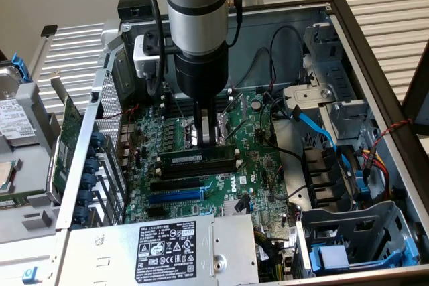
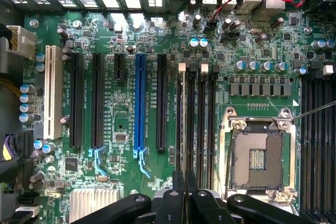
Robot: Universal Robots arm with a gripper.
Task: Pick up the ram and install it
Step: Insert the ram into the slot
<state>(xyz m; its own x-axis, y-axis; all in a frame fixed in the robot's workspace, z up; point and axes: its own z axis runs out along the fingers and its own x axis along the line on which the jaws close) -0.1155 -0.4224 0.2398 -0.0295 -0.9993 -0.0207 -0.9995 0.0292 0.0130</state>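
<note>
The ram (image 1: 194, 159) is a long green stick with a white label. It stands upright in one of the black memory slots on the motherboard (image 1: 241, 179), inside the open computer case. My gripper (image 1: 209, 142) comes straight down onto the ram's top edge, a little toward the exterior view's right of its middle. In the wrist view the ram (image 2: 184, 129) appears edge-on as a thin line running in between my fingertips (image 2: 178, 187). The gripper (image 2: 185, 182) is shut, and its tips pinch that top edge.
The bare CPU socket (image 2: 257, 156) lies beside the memory slots. The power supply (image 1: 181, 249) sits at the case's near edge. A blue cable (image 1: 315, 128) and a drive cage (image 1: 348, 239) stand on the exterior view's right. A green expansion card (image 1: 67, 145) leans outside the case wall.
</note>
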